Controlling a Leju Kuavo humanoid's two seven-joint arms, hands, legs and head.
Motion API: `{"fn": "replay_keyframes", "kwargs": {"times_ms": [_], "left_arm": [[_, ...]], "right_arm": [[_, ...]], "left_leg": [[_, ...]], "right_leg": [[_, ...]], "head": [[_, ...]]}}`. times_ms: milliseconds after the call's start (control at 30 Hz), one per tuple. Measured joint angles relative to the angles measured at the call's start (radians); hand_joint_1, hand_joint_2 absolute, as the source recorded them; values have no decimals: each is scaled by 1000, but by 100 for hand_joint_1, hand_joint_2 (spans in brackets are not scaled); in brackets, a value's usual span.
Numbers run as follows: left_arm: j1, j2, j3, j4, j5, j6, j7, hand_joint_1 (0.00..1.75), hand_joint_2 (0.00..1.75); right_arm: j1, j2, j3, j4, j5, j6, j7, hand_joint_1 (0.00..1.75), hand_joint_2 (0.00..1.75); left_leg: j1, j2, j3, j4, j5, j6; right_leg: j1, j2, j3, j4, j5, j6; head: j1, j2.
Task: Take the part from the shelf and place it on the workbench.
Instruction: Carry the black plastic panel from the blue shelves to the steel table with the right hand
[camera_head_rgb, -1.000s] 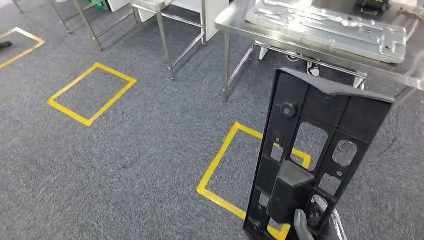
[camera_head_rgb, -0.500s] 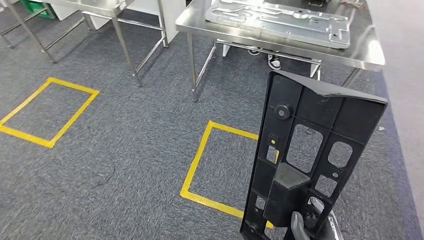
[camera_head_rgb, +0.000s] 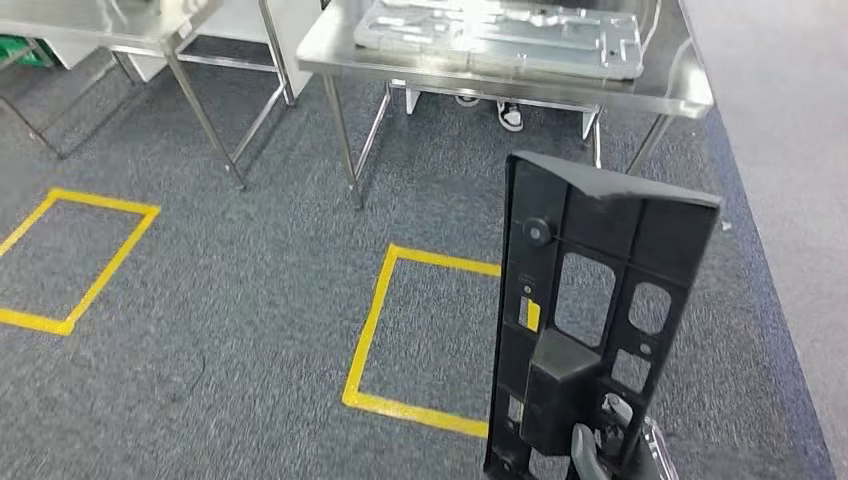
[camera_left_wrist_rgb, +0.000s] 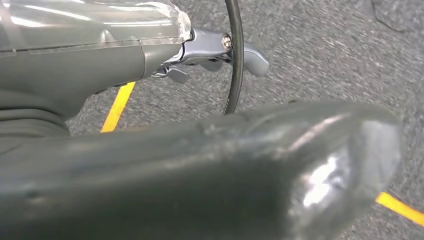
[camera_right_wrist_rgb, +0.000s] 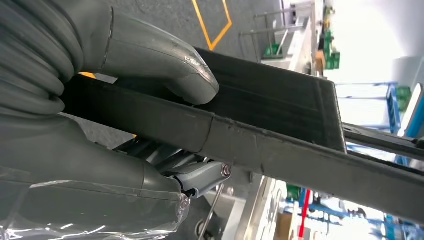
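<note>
Part, a long black plastic panel with cut-out windows and a round knob near its upper end, stands nearly upright in the lower right of the head view, in the air over the carpet and short of the workbench. Its lower end sits in the right hand, which comes in from the bottom edge of the picture. In the right wrist view the thick grey thumb presses on one face of the panel while the rest of the hand wraps under its edge, so the part is clamped between them. The left hand appears in its own wrist view above grey carpet, a finger stretched out with nothing in it; whether the others are spread or curled cannot be told, as a blurred dark shape covers much of that picture.

From left to right in the head view, a yellow taped rectangle marks the grey carpet, a second taped rectangle lies partly behind the part, and a steel workbench stands beyond, carrying a flat stamped metal plate. A shoe shows beneath the bench.
</note>
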Motion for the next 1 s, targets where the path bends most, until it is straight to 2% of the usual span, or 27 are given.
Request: {"fn": "replay_keyframes", "kwargs": {"times_ms": [67, 100, 133, 167, 233, 267, 300, 333, 400, 433, 467, 500, 533, 567, 600, 633, 667, 700, 733, 767, 800, 833, 867, 933, 967, 1000], "left_arm": [[3, 0, 0, 0, -4, 0, 2, 0, 0], [5, 0, 0, 0, -6, 0, 4, 0, 0], [8, 0, 0, 0, -8, 0, 6, 0, 0], [11, 0, 0, 0, -10, 0, 8, 0, 0], [16, 0, 0, 0, -12, 2, 14, 0, 0], [18, 0, 1, -1, -12, 5, 16, 0, 0], [19, 0, 1, -2, -11, 7, 19, 0, 0], [20, 1, 1, -4, -11, 9, 21, 0, 0], [21, 1, 1, -8, -9, 12, 23, 0, 0], [22, 1, 1, -8, -8, 12, 24, 0, 0], [23, 1, 1, -8, -8, 12, 24, 0, 0], [24, 0, 1, -8, -7, 12, 24, 0, 0], [26, 0, 1, -8, -7, 12, 24, 0, 0], [26, 0, 0, -8, -7, 13, 25, 0, 0], [27, 0, 0, -8, -6, 13, 26, 0, 0], [29, 0, 0, -8, -5, 14, 27, 0, 0], [30, 0, 0, -8, -4, 14, 28, 0, 0], [31, 0, 0, -8, -2, 15, 29, 0, 0], [33, 0, 0, -8, 1, 15, 29, 0, 0], [34, 0, 0, -8, 3, 16, 31, 0, 0], [34, 0, 0, -8, 5, 17, 32, 0, 0], [34, 0, -1, -10, 6, 17, 34, 0, 0], [34, 0, -2, -13, 7, 18, 36, 0, 0], [31, 0, -4, -21, 8, 18, 39, 0, 0], [29, 0, -4, -23, 8, 18, 40, 0, 0], [26, 0, -4, -24, 8, 18, 40, 0, 0]], "right_arm": [[-2, -3, 8, 0, 4, -9, 2, 175, 175], [-2, -3, 11, 0, 9, -15, 5, 175, 175], [-2, -4, 14, 0, 18, -23, 10, 175, 175], [-1, -5, 18, 0, 29, -34, 17, 175, 175], [1, -7, 26, 0, 45, -58, 30, 175, 175], [2, -8, 30, -1, 48, -69, 35, 175, 175], [2, -10, 33, -3, 48, -78, 39, 175, 175], [3, -11, 36, -5, 47, -88, 41, 175, 175], [4, -13, 40, -11, 45, -101, 44, 175, 175], [4, -14, 41, -13, 45, -105, 45, 175, 175], [3, -15, 42, -14, 45, -107, 45, 175, 175], [3, -17, 43, -15, 45, -110, 45, 175, 175], [3, -18, 43, -15, 44, -112, 46, 175, 175], [3, -19, 44, -15, 44, -115, 47, 175, 175], [3, -19, 44, -15, 43, -118, 49, 175, 175], [3, -20, 45, -15, 42, -122, 51, 175, 175], [2, -20, 45, -15, 41, -125, 54, 175, 175], [2, -20, 45, -15, 41, -129, 57, 175, 175], [2, -20, 47, -14, 41, -134, 62, 175, 175], [2, -21, 49, -14, 41, -140, 67, 175, 175], [2, -21, 52, -13, 42, -148, 75, 175, 175], [3, -22, 55, -13, 44, -159, 83, 175, 175], [4, -22, 59, -15, 46, -173, 92, 175, 175], [4, -23, 68, -22, 49, -200, 108, 175, 175], [5, -24, 72, -24, 49, -214, 114, 175, 175], [5, -25, 74, -25, 50, -225, 118, 175, 175]], "left_leg": [[0, -13, -93, 153, -48, -3], [0, -14, -138, 212, -55, -4], [0, -15, -170, 237, -39, -4], [0, -15, -182, 219, 1, -3], [-1, -17, -165, 109, 103, 7], [-5, -19, -149, 60, 132, 13], [-8, -20, -134, 25, 135, 21], [-12, -21, -124, 11, 120, 29], [-12, -22, -98, -20, 94, 43], [-10, -23, -81, -35, 89, 48], [-6, -23, -59, -52, 85, 53], [-4, -23, -35, -71, 80, 55], [-3, -22, -10, -88, 73, 57], [-3, -23, 16, -103, 64, 58], [-3, -24, 43, -117, 54, 57], [-3, -25, 72, -131, 41, 57], [-3, -26, 104, -143, 27, 55], [-3, -26, 137, -154, 11, 54], [-3, -26, 167, -161, -7, 51], [-4, -26, 195, -164, -28, 48], [-5, -25, 218, -167, -50, 43], [-5, -25, 239, -172, -69, 37], [-5, -25, 256, -167, -76, 29], [-2, -24, 267, -118, -54, 16], [0, -24, 247, -54, -33, 13], [1, -24, 209, 21, -26, 12]], "right_leg": [[3, 4, 19, -1, -18, -8], [4, 7, 31, -1, -28, -9], [5, 12, 46, -1, -41, -8], [5, 17, 65, -1, -54, -6], [4, 25, 104, -4, -84, -2], [5, 29, 119, -5, -97, 4], [6, 31, 129, -9, -108, 11], [6, 32, 137, -14, -112, 19], [6, 33, 142, -7, -98, 33], [5, 30, 133, 21, -80, 38], [5, 27, 106, 70, -64, 41], [4, 24, 66, 132, -57, 44], [4, 20, 16, 194, -64, 47], [4, 19, -36, 243, -91, 49], [3, 19, -81, 271, -129, 53], [3, 18, -116, 277, -167, 55], [1, 17, -141, 262, -191, 56], [0, 15, -158, 229, -185, 57], [-1, 10, -170, 181, -130, 55], [-1, 3, -179, 132, -41, 52], [2, -4, -184, 100, 34, 47], [6, -8, -183, 84, 87, 41], [10, -6, -176, 82, 99, 33], [13, 4, -139, 81, 67, 15], [12, 6, -117, 73, 56, 5], [12, 7, -96, 66, 47, -4]], "head": [[0, 0], [0, 0], [0, 0], [-1, 0], [0, 0], [-1, 0], [-2, 0], [-3, 0], [-5, 0], [-4, 0], [-4, 0], [-3, 0], [-3, 0], [-2, 0], [-2, 0], [-2, 0], [-2, 0], [-2, 0], [-2, 0], [-2, 0], [-2, 0], [-3, 0], [-4, 0], [-5, 0], [-5, 0], [-5, 0]]}}
